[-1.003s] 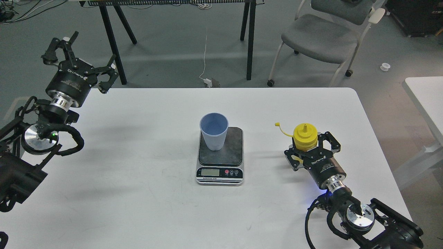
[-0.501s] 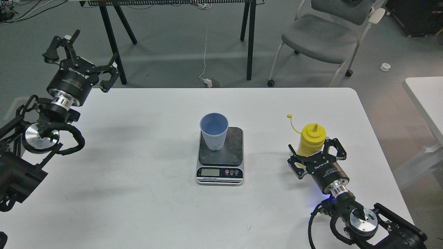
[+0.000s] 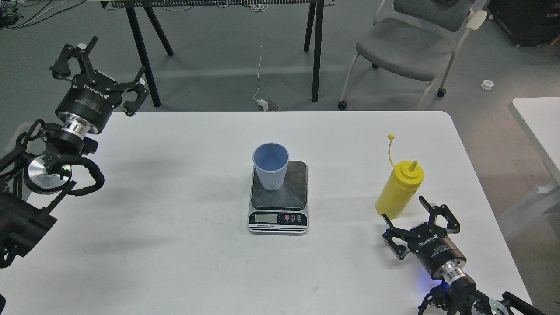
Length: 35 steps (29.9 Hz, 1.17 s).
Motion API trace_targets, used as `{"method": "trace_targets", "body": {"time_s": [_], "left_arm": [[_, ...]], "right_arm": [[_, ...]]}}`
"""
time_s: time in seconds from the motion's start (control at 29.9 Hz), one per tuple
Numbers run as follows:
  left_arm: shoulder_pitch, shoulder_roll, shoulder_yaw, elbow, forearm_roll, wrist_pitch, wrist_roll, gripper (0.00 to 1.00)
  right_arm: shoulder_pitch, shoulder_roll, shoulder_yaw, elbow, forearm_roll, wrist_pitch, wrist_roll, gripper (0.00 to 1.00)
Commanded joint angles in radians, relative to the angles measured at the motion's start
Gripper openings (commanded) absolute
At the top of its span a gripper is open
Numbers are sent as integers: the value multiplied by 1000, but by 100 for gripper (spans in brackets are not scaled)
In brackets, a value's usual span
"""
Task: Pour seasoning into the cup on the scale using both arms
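Note:
A light-blue ribbed cup point(image 3: 271, 166) stands upright on the dark plate of the scale point(image 3: 278, 199) in the middle of the white table. The yellow seasoning bottle point(image 3: 399, 189) stands upright on the table at the right, its tethered tip cap sticking up. My right gripper point(image 3: 420, 217) is open and empty, just in front of the bottle and apart from it. My left gripper point(image 3: 99, 66) is open and empty, raised over the table's far left corner, far from the cup.
The white table point(image 3: 175, 210) has its far edge just behind my left gripper. A grey chair point(image 3: 411, 48) and black trestle legs point(image 3: 316, 48) stand on the floor beyond. Another white table point(image 3: 540, 127) is at the right.
My right gripper has let go of the yellow bottle and drawn back toward me. The bottle now stands free and upright. My left gripper has barely moved.

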Motion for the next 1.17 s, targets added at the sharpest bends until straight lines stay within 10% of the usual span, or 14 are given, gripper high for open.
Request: {"method": "trace_targets", "body": {"time_s": [0.0, 0.3, 1.14], "left_arm": [[3, 20, -2, -25, 0, 1, -1, 100], [11, 20, -6, -16, -2, -12, -3, 100], [23, -42, -31, 116, -15, -60, -14, 100]], "right_arm": [[-40, -85, 14, 53, 0, 0, 4, 99], [82, -212, 183, -12, -9, 0, 10, 100], [739, -77, 74, -635, -12, 0, 4, 100]]}}
